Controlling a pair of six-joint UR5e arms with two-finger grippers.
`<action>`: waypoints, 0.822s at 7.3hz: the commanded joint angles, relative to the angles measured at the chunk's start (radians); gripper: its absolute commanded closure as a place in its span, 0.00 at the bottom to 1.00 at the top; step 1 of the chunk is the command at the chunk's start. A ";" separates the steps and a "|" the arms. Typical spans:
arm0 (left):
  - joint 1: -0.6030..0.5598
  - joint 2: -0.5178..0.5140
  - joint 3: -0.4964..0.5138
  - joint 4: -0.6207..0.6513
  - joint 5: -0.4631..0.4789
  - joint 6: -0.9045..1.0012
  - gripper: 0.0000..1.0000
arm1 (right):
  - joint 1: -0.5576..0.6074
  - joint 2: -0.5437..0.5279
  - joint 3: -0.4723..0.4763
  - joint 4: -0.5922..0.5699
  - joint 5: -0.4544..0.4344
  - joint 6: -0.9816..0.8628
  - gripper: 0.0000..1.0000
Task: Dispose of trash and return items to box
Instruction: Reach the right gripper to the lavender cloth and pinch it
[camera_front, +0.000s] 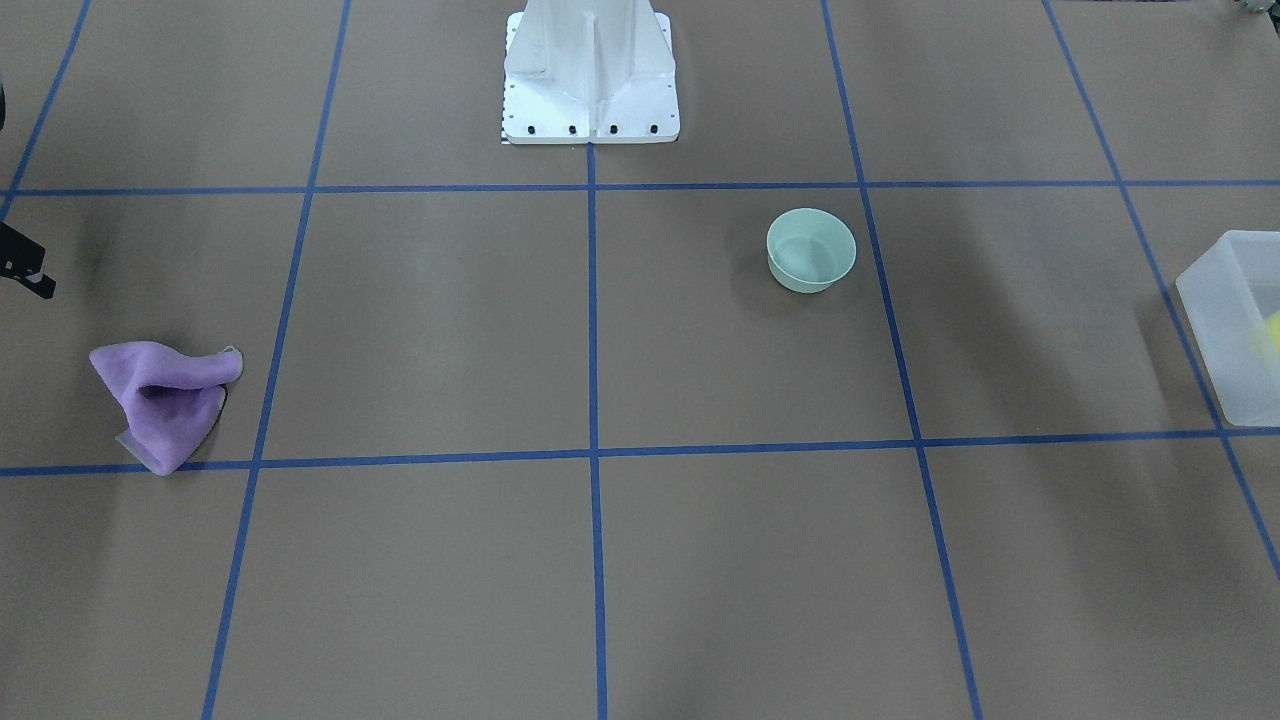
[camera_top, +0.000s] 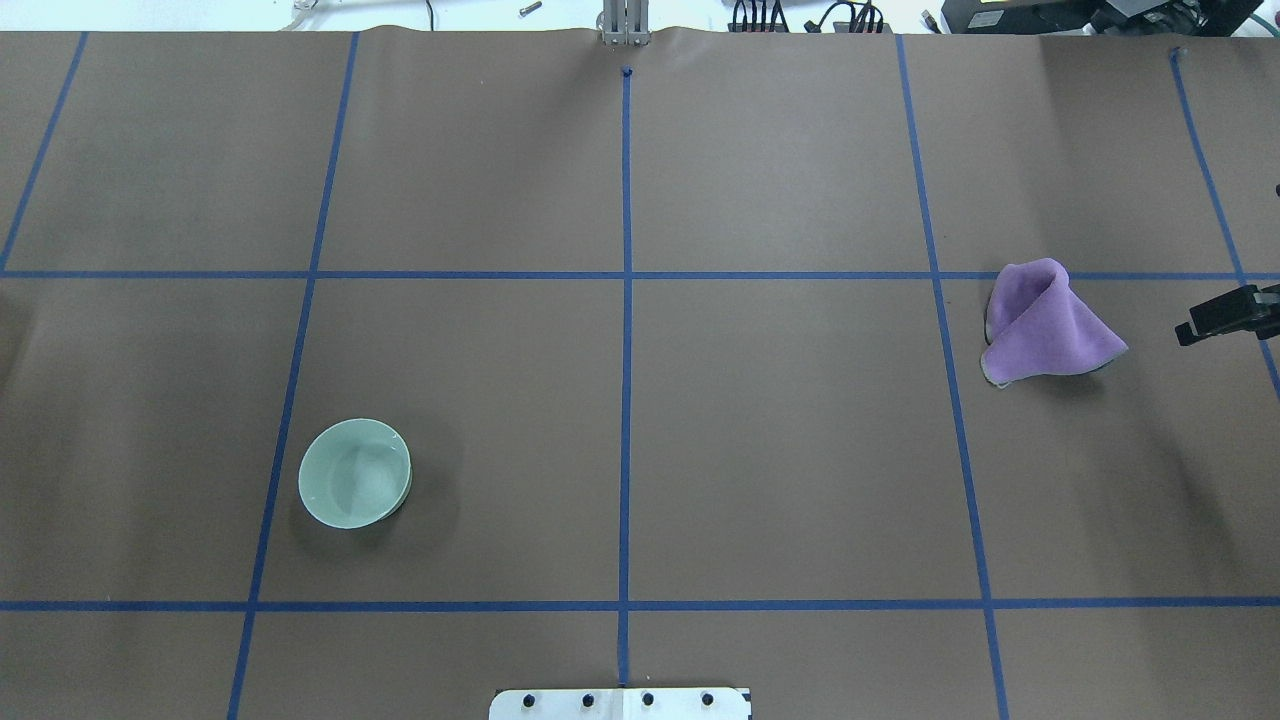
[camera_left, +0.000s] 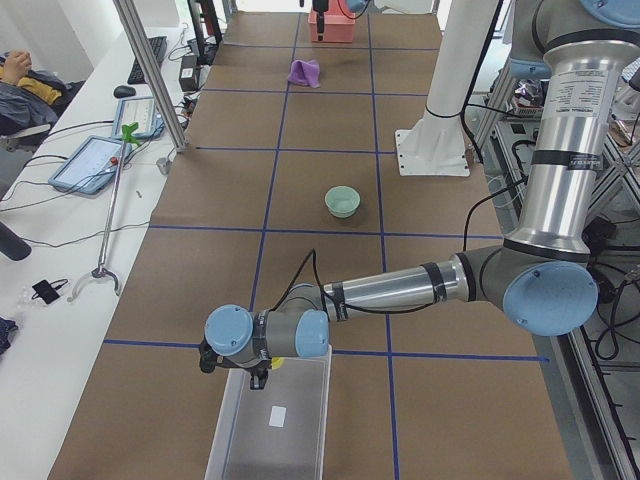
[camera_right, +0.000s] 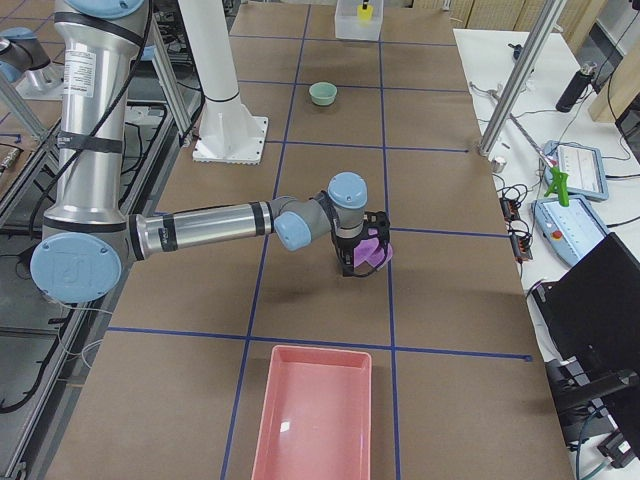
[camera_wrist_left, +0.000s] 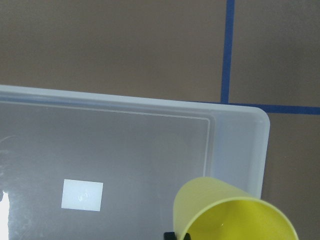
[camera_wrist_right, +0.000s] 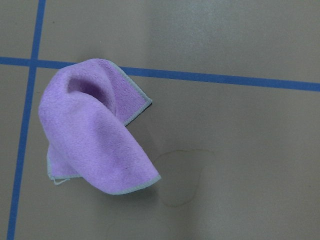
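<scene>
While the yellow cup (camera_wrist_left: 220, 205) is clamped in the left gripper (camera_left: 262, 372), the box (camera_wrist_left: 239, 150) is located directly beneath. A downward release is indicated.

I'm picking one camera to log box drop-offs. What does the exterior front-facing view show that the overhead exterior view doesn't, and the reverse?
Only front-facing: the translucent box at its right edge, with the yellow of the cup showing through the wall. Only overhead: cables along the top edge. Both: the mint bowl, the purple cloth, the white pedestal base and the blue tape grid.
</scene>
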 joint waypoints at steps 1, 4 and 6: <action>0.003 0.005 0.046 -0.068 0.068 0.000 1.00 | -0.010 0.006 -0.001 -0.001 -0.015 0.003 0.00; 0.003 0.005 0.054 -0.079 0.065 -0.003 0.59 | -0.022 0.012 -0.001 -0.001 -0.015 0.010 0.00; 0.003 0.007 0.016 -0.077 0.061 0.000 0.36 | -0.024 0.018 -0.001 -0.001 -0.015 0.010 0.00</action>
